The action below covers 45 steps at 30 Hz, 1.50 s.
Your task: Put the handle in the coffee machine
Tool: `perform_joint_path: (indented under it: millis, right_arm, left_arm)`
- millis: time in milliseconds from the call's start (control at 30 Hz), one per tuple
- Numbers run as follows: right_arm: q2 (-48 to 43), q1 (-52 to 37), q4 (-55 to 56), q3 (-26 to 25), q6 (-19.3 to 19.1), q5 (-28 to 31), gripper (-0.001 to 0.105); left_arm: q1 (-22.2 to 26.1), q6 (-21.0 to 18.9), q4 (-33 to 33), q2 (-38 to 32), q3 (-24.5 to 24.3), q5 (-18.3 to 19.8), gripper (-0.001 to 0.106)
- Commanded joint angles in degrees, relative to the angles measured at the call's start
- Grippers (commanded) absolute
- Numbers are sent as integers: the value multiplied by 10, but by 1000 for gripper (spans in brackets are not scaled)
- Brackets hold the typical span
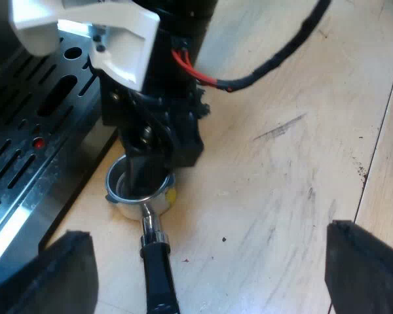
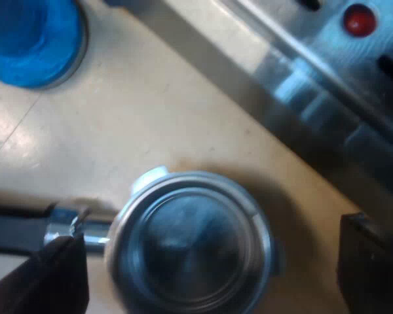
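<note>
Several dark scratches and a board seam crossed the pale wooden table [image 1: 281,196] in the left wrist view, beside the slotted steel drip tray [image 1: 26,137] of the coffee machine [image 1: 6,216]. My left gripper [image 1: 209,275] hung with its blunt black fingers [image 1: 65,275] spread wide, holding nothing. The holder [image 1: 144,196] lay flat on the wood between them, just beside the machine, with its round metal cup away from the camera and its dark handle toward it. The right gripper [image 1: 144,163] stood directly over the cup.

In the right wrist view the same smooth wood showed, with a blue tamper [image 2: 29,36] near the machine's shiny edge. The right fingers [image 2: 59,275] stood apart on either side of the cup, clear of its rim, gripping nothing
</note>
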Motion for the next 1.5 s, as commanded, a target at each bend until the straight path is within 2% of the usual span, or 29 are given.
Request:
perform_joint_path:
  millis: [33,600,967,1033,1100,1133,1167,1267,1500]
  right_arm:
    - [0,-3,1,-4,-7,-17,78]
    - [55,-2,1,-4,-2,-29,78]
    - [57,-2,-2,-4,-3,-45,76]
    - [57,-2,-3,-4,-3,-45,67]
    - [57,-2,-3,-4,2,-39,46]
    - [57,-2,-3,-4,4,-38,39]
    - [57,-2,-3,-4,10,-37,26]
    - [55,-2,3,-4,19,-36,0]
    - [25,-1,63,-4,28,-20,0]
  left_arm:
    - [-1,-3,2,-1,-3,-7,72]
    - [-1,-3,2,-1,-3,-7,72]
    - [-1,-3,2,-1,-3,-7,72]
    - [-1,-3,2,-1,-3,-7,72]
    - [-1,-3,2,-1,-3,-7,72]
    - [-1,-3,2,-1,-3,-7,72]
    - [-1,-3,2,-1,-3,-7,72]
    - [-1,-3,2,-1,-3,-7,72]
    - [-1,-3,1,-1,-3,-7,72]
